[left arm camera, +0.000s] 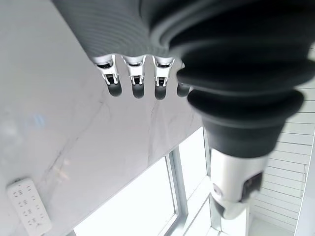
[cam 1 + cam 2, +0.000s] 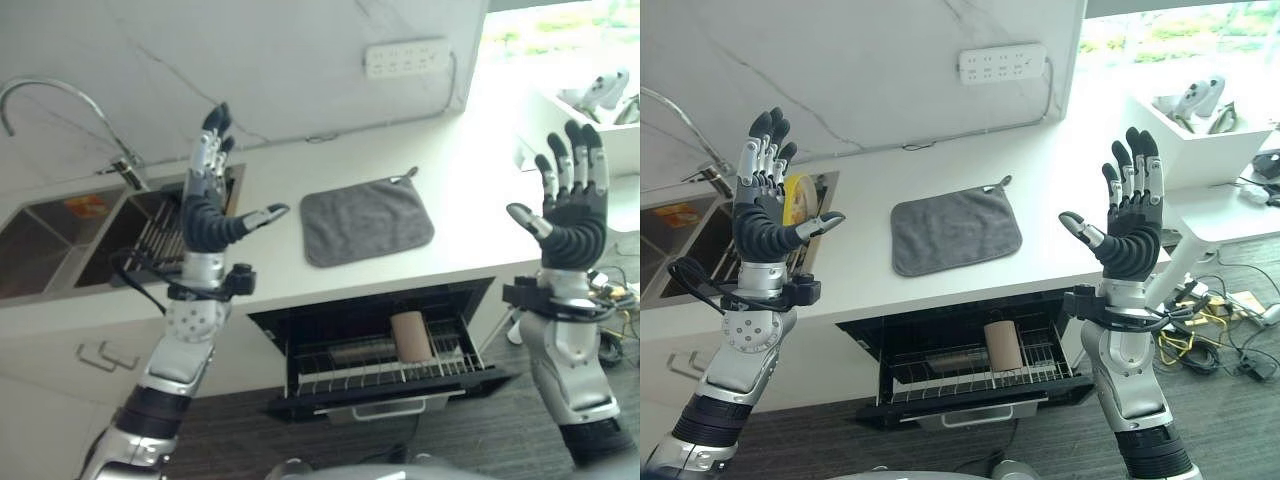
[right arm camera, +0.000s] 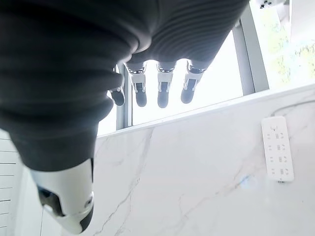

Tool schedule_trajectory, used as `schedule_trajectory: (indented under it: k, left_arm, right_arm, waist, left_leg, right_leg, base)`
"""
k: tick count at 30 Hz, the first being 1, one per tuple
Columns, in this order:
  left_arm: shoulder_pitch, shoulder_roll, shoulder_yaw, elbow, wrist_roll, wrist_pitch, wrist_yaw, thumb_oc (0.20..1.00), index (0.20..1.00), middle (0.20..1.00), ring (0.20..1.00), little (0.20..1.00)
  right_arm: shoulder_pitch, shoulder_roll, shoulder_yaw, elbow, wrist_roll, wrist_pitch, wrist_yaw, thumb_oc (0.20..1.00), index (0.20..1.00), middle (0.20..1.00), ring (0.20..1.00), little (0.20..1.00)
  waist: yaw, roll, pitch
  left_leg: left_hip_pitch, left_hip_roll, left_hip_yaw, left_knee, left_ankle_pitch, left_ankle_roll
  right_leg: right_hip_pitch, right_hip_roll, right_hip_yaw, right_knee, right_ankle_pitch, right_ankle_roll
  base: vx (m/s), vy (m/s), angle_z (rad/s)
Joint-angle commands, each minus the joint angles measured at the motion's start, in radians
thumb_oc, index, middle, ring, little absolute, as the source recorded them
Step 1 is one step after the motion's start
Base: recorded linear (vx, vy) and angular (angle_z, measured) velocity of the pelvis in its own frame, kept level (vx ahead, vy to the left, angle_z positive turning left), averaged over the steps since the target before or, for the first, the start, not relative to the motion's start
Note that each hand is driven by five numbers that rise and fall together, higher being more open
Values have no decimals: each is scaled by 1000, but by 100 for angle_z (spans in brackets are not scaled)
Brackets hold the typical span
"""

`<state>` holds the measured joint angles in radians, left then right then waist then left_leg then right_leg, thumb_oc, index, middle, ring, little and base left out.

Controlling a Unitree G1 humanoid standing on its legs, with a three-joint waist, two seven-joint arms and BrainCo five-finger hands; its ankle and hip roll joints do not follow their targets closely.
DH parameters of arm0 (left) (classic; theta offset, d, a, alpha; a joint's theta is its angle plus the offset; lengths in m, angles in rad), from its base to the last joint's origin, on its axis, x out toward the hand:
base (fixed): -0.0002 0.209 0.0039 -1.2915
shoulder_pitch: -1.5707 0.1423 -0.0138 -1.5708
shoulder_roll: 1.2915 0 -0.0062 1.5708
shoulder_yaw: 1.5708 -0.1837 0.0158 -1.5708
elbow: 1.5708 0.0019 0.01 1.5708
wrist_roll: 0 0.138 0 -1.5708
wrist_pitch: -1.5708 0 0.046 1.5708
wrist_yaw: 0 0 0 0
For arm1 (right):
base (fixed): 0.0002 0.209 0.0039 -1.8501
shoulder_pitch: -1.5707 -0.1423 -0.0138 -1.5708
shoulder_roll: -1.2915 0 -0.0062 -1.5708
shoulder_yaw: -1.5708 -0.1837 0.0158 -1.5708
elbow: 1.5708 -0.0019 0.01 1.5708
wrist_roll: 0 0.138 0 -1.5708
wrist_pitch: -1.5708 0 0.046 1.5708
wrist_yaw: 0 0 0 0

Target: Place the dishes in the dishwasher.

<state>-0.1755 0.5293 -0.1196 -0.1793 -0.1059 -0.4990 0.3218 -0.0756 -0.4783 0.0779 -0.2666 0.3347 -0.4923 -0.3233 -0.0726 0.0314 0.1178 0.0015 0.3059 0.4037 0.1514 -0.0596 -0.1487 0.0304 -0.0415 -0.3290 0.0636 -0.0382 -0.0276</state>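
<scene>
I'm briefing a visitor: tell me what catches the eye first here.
Both hands, the left hand and right hand, are raised open above the counter, holding nothing. Between them a grey cloth lies flat on the counter, and below it the dishwasher drawer stands pulled open with a brown cup in its rack.

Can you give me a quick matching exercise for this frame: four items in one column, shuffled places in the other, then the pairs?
Items
1. grey cloth
2. brown cup
3. yellow plate
4. power strip

Places
A. on the marble wall above the counter
B. standing in the rack in the sink
C. lying flat on the white counter
D. in the wire rack of the open dishwasher drawer

Pairs: 1-C, 2-D, 3-B, 4-A

Both the left hand and the right hand are raised with straight fingers, holding nothing.
</scene>
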Motion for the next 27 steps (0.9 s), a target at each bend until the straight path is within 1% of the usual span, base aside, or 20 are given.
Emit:
schedule_trajectory:
  k: [1, 3, 5, 7, 8, 10, 12, 13, 14, 15, 16, 18, 19, 20, 22, 23, 24, 25, 26, 27]
  left_arm:
    - [-6, 42, 35, -28, -22, -45, 8, 1000, 1000, 1000, 1000, 1000]
    - [-9, 48, 33, -22, -29, -56, -5, 1000, 1000, 1000, 1000, 1000]
    - [-19, 57, 23, -19, -38, -68, -28, 1000, 1000, 1000, 1000, 1000]
    - [-29, 63, 8, -14, -33, -65, -33, 1000, 1000, 1000, 1000, 1000]
    - [-48, 70, -11, -15, -27, -75, -27, 1000, 1000, 1000, 1000, 1000]
    - [-65, 72, -23, -19, -13, -69, -23, 1000, 1000, 1000, 1000, 1000]
    - [-79, 75, -36, -19, 2, -49, -5, 1000, 1000, 1000, 1000, 1000]
    - [-76, 75, -36, -14, 8, -50, -5, 1000, 1000, 1000, 1000, 1000]
    - [-69, 70, -32, -15, 21, -52, -11, 1000, 1000, 1000, 1000, 1000]
    - [-65, 68, -29, -17, 31, -55, -12, 1000, 1000, 1000, 1000, 1000]
    - [-75, 75, -33, -19, 22, -51, -24, 1000, 1000, 1000, 1000, 1000]
    - [-76, 75, -30, -17, 8, -43, -26, 1000, 1000, 1000, 1000, 1000]
    - [-66, 64, -28, -1, 13, -52, -20, 1000, 1000, 1000, 1000, 1000]
    - [-63, 61, -28, 4, 15, -56, -20, 1000, 1000, 1000, 1000, 1000]
    - [-36, 29, -20, 16, 27, -34, -28, 1000, 1000, 1000, 1000, 1000]
    - [-37, 25, -23, 23, 22, -24, -22, 1000, 1000, 1000, 1000, 1000]
    - [-22, 18, -18, 14, -29, -17, -30, 1000, 1000, 1000, 1000, 1000]
    - [-7, 6, -20, 5, -13, -18, -36, 1000, 1000, 1000, 1000, 1000]
    - [18, -11, -16, -11, -19, -16, -44, 1000, 1000, 1000, 1000, 1000]
    - [33, -21, -12, -9, -34, -11, -43, 1000, 1000, 1000, 1000, 1000]
  right_arm:
    - [-36, -5, -29, -74, -6, -61, -8, 1000, 1000, 1000, 1000, 1000]
    - [-30, -11, -35, -80, -7, -65, -13, 1000, 1000, 1000, 1000, 1000]
    - [-18, -8, -47, -82, -13, -70, -22, 1000, 1000, 1000, 1000, 1000]
    - [3, 1, -62, -94, -8, -58, -27, 1000, 1000, 1000, 1000, 1000]
    - [24, 15, -72, -100, 1, -68, -24, 1000, 1000, 1000, 1000, 1000]
    - [35, 33, -77, -96, -23, -79, -15, 1000, 1000, 1000, 1000, 1000]
    - [39, 57, -68, -95, -29, -80, 6, 1000, 1000, 1000, 1000, 1000]
    - [36, 62, -68, -97, -31, -78, 8, 1000, 1000, 1000, 1000, 1000]
    - [26, 70, -65, -108, -35, -62, 5, 1000, 1000, 1000, 1000, 1000]
    - [15, 73, -61, -112, -33, -53, 4, 1000, 1000, 1000, 1000, 1000]
    - [-17, 70, -31, -114, -47, -25, -26, 1000, 1000, 1000, 1000, 1000]
    - [-36, 67, -5, -106, -58, -13, -35, 1000, 1000, 1000, 1000, 1000]
    - [-43, 64, 7, -90, -41, -16, -22, 1000, 1000, 1000, 1000, 1000]
    - [-40, 62, 7, -89, -37, -18, -18, 1000, 1000, 1000, 1000, 1000]
    - [-23, 58, 15, -83, 54, 34, 94, 1000, 1000, 1000, 1000, 1000]
    - [-26, 53, 24, -80, 68, 48, 129, 1000, 1000, 1000, 1000, 1000]
    - [-33, 29, 34, -81, 65, 72, 142, 1000, 1000, 1000, 1000, 1000]
    - [-49, 15, 45, -59, 77, 77, 151, 1000, 1000, 1000, 1000, 1000]
    - [-71, 9, 55, -44, 81, 115, 213, 1000, 1000, 1000, 1000, 1000]
    - [-62, 1, 65, -50, 58, 147, 266, 1000, 1000, 1000, 1000, 1000]
  waist:
    - [8, -6, -36]
    - [-1, 1, -39]
    - [-15, 11, -43]
    - [-26, 16, -44]
    - [-33, 24, -43]
    - [-36, 24, -37]
    - [-31, 19, -25]
    - [-24, 16, -23]
    - [-1, 14, -20]
    - [13, 16, -20]
    - [37, 14, -13]
    - [58, 8, -14]
    - [65, 6, -17]
    - [63, 5, -19]
    - [57, -11, -33]
    - [51, -17, -34]
    - [47, -42, -16]
    - [61, -42, -4]
    - [69, -35, -8]
    - [67, -26, -12]
  left_leg:
    - [34, 15, 20, 50, 69, 13]
    - [48, 24, 13, 49, 69, 12]
    - [75, -6, 5, 2, 12, 27]
    - [94, -44, 2, -29, -13, 41]
    - [98, -87, -25, -66, -12, 57]
    - [103, -125, -44, -88, -18, 73]
    - [122, -183, -59, -131, -26, 97]
    - [128, -195, -47, -143, -28, 101]
    - [137, -206, -17, -159, -31, 108]
    - [141, -210, 0, -171, -30, 114]
    - [143, -229, 5, -179, -46, 132]
    - [136, -240, 3, -175, -52, 140]
    - [134, -246, -8, -182, -45, 150]
    - [131, -243, -9, -180, -43, 149]
    - [117, -198, 23, -153, -16, 125]
    - [110, -190, 39, -108, -29, 120]
    - [28, -171, 50, 78, -78, 108]
    - [-37, -129, 15, 147, -62, 84]
    - [-9, -80, 25, 90, -42, 75]
    - [11, -19, 25, 36, 33, 37]
  right_leg:
    - [27, -131, -57, 57, -86, 129]
    - [13, -147, -43, 87, -98, 131]
    - [-3, -181, -24, 140, -111, 150]
    - [-4, -207, -8, 167, -115, 171]
    - [-18, -227, 15, 177, -98, 196]
    - [-36, -259, 30, 190, -71, 225]
    - [-65, -301, 39, 203, -7, 253]
    - [-74, -312, 20, 203, 19, 260]
    - [-87, -340, -41, 207, 56, 265]
    - [-94, -349, -79, 213, 61, 263]
    - [-104, -327, -120, 243, 23, 254]
    - [-93, -324, -160, 223, 12, 240]
    - [-95, -307, -151, 225, -1, 230]
    - [-91, -297, -146, 222, -8, 228]
    - [-37, -242, -153, 131, -32, 217]
    - [-31, -230, -149, 116, -32, 209]
    - [-6, -206, -119, 96, -44, 182]
    - [15, -186, -98, 74, -49, 167]
    - [21, -197, -115, 65, -49, 164]
    - [25, -201, -118, 61, -48, 166]
  base:
    - [99, 459, -17]
    - [99, 485, -29]
    - [146, 555, -42]
    - [140, 547, -37]
    - [109, 581, -25]
    - [69, 435, -9]
    - [51, 342, -25]
    - [11, 305, -36]
    - [-26, 241, -89]
    - [-65, 273, -101]
    - [-57, 175, -98]
    - [-16, 55, -52]
    - [8, -43, -33]
    - [22, -150, 2]
    - [41, -343, -9]
    - [73, -444, -45]
    - [58, -258, -43]
    - [52, 19, -29]
    - [40, 389, -44]
    - [88, 624, -53]
